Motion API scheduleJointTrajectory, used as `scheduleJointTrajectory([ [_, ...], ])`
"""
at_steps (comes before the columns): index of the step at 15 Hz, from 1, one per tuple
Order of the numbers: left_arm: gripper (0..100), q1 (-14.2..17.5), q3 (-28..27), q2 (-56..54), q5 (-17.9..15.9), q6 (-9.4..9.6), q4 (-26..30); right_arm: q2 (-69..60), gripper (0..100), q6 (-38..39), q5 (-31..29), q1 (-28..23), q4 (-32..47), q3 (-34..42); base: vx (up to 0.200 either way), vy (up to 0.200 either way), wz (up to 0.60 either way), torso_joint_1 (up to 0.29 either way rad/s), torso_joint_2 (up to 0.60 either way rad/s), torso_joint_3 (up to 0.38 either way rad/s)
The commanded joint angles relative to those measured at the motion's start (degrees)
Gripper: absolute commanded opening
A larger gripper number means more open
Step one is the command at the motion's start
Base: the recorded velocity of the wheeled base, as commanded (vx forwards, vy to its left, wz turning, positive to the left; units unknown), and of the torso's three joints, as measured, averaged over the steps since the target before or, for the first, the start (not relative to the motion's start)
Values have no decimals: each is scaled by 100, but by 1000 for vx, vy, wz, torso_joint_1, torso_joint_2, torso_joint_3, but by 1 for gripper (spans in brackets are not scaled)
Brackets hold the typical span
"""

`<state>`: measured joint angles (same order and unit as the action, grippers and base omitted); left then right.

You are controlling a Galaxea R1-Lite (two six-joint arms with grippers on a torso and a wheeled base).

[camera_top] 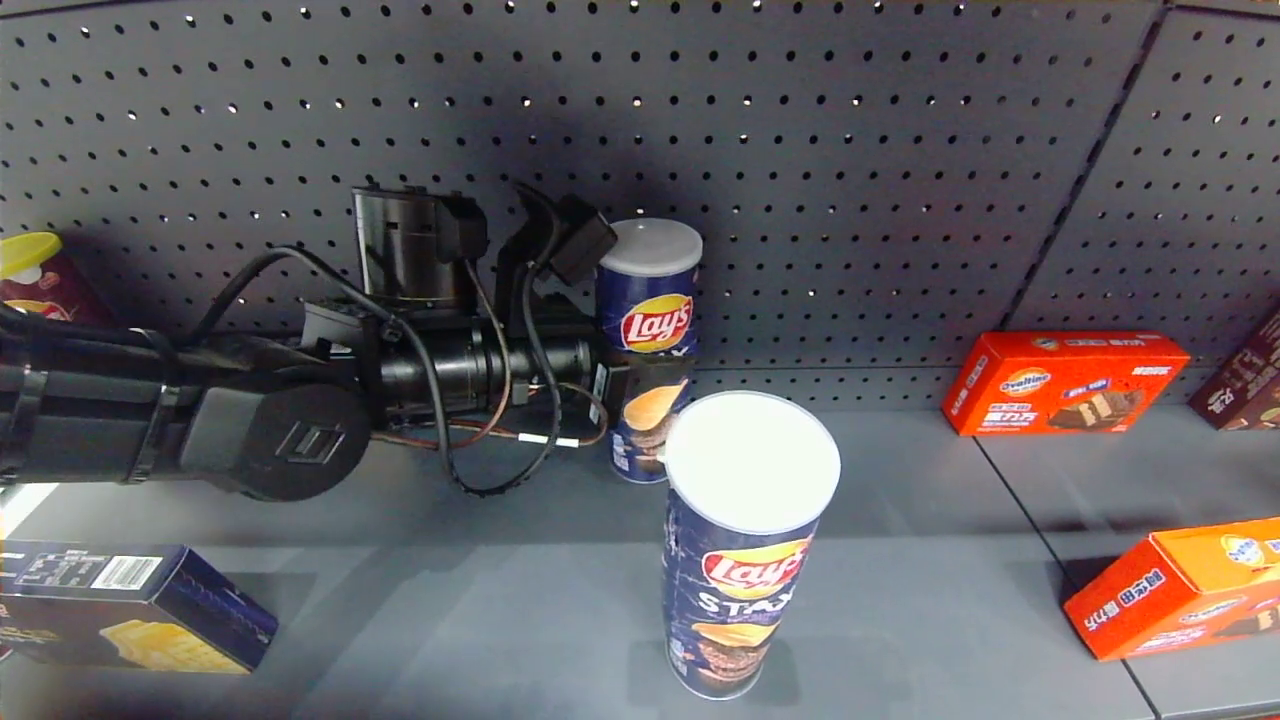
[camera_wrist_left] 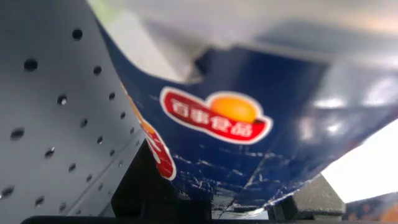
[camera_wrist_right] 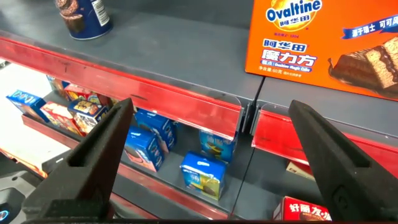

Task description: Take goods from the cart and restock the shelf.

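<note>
A blue chip can [camera_top: 650, 330] with a white lid stands upright at the back of the grey shelf [camera_top: 480, 590], close to the pegboard wall. My left gripper [camera_top: 645, 388] comes in from the left and is shut on the can's middle. In the left wrist view the can [camera_wrist_left: 249, 143] is right up against the camera, with a dark finger [camera_wrist_left: 317, 199] on its side. A second blue chip can [camera_top: 735, 560] stands in front, nearer the shelf edge. My right gripper [camera_wrist_right: 214, 162] hangs open before the shelf's red front rail [camera_wrist_right: 180, 99], holding nothing.
Two orange boxes [camera_top: 1065, 380] [camera_top: 1180, 585] lie on the shelf's right part, and one orange box [camera_wrist_right: 323, 43] appears in the right wrist view. A dark blue box [camera_top: 130, 605] lies front left, a red can [camera_top: 40, 275] stands back left. Small blue cartons [camera_wrist_right: 202, 174] fill the lower shelf.
</note>
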<state>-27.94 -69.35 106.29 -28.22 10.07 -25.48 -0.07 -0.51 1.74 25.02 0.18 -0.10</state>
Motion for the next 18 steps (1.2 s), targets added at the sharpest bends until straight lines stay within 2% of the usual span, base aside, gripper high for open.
scheduleJointTrajectory([
  [1,0,-1,-78,129,-8,-5,-1,7,100,-2,10,3,-1,1,0,0,0,0,0,0],
  [5,0,-54,-166,199,-17,-31,-10,7,100,-2,1,3,-1,1,0,0,0,0,0,0],
  [11,0,-54,-430,384,-263,-31,-27,7,100,-2,1,3,-1,1,0,0,0,0,0,0],
  [16,0,-54,-439,507,-263,-14,-27,7,100,-2,1,3,-1,1,0,0,0,0,0,0],
  [18,0,-71,-597,630,-263,-5,-36,7,100,-2,1,3,-1,1,0,0,0,0,0,0],
])
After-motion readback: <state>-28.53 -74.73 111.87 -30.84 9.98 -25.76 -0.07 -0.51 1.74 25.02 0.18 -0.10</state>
